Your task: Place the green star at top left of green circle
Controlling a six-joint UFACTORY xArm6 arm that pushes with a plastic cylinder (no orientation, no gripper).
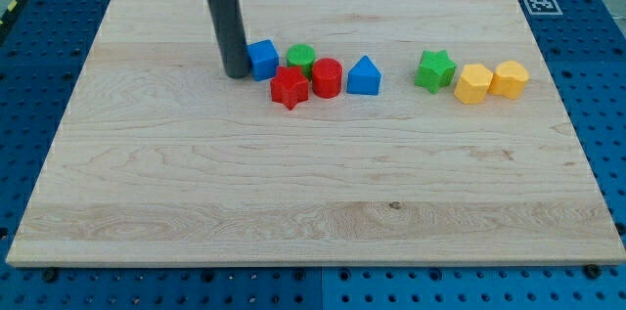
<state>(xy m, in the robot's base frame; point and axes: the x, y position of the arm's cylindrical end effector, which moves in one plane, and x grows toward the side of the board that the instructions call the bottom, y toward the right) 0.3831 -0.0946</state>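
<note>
Pale wooden board with visible grain, smooth and matt. Green plastic-looking star block and green circle block, both matt. Dark, slightly glossy rod.

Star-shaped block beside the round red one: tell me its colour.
Red. The red star sits at the view's lower left of the red cylinder, clearest in the camera view.
</note>
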